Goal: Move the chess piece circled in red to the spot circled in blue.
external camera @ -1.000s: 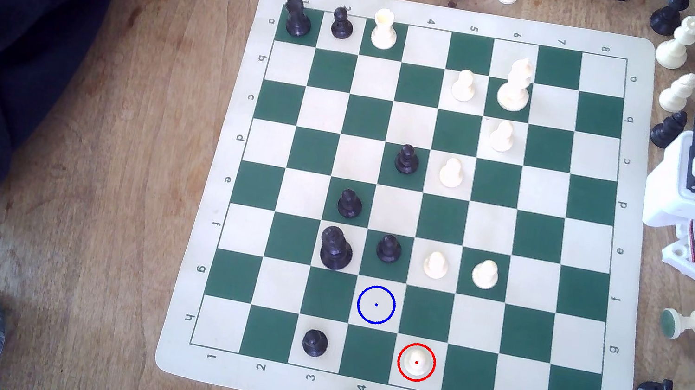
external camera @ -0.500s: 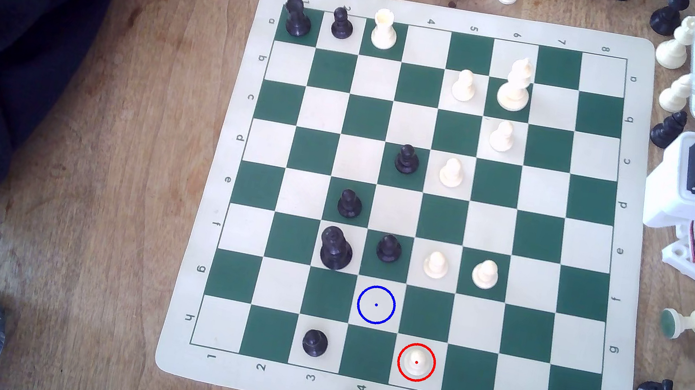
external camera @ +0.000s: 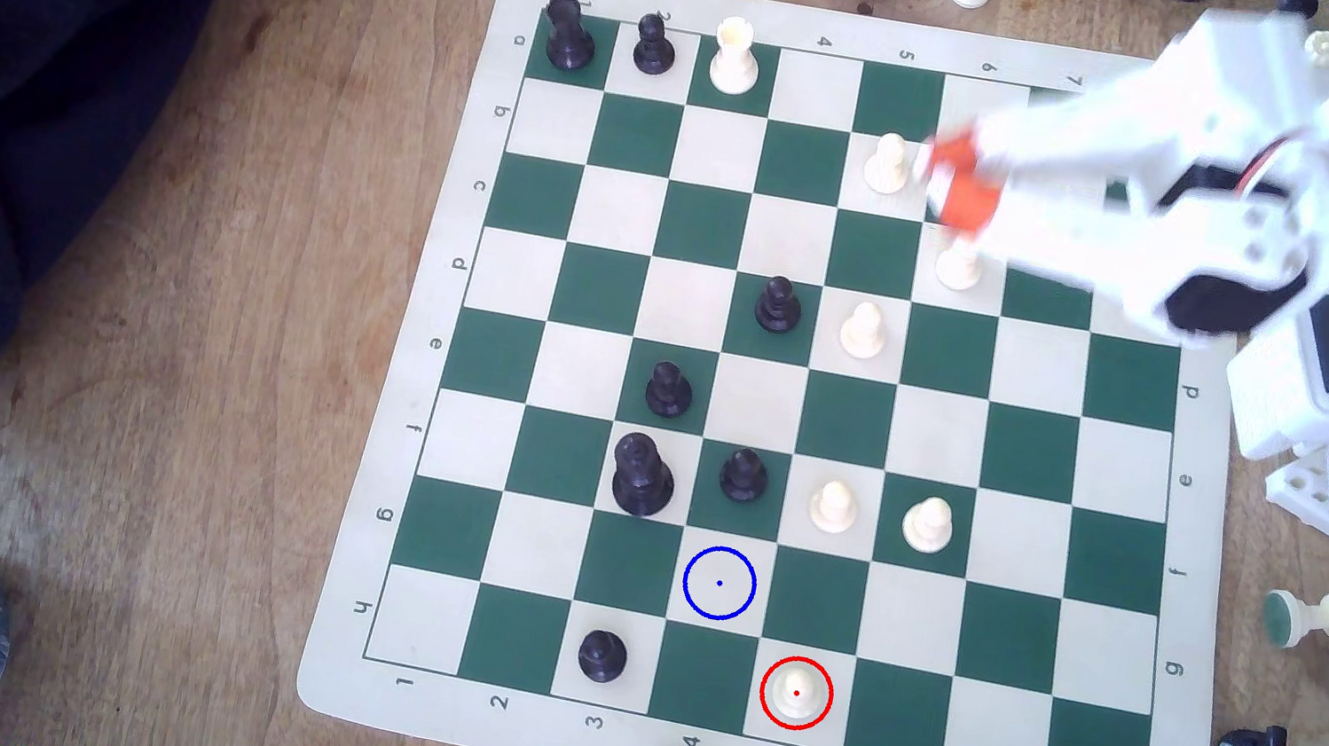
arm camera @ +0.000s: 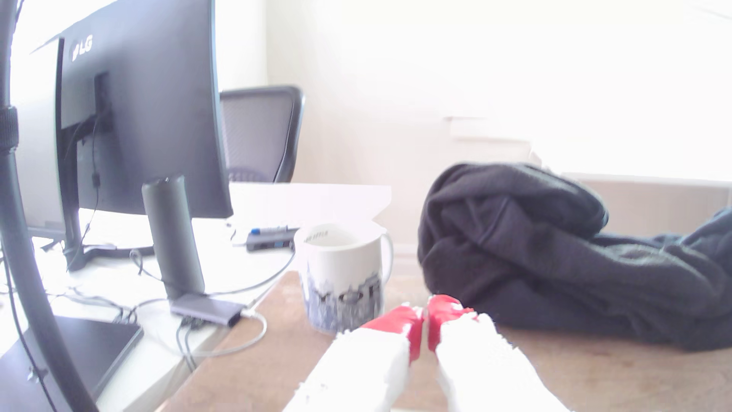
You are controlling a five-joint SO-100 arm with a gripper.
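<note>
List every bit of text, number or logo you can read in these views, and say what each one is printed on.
"LG": back of the monitor.
"1" to "8": near border of the chess mat; far border reads "4" to "7", the rest covered or blurred.
"a" to "h": side borders of the chess mat, some turned sideways, some hidden by the arm.
Lettering on the mug, rim and skyline band: too blurred to read.
</note>
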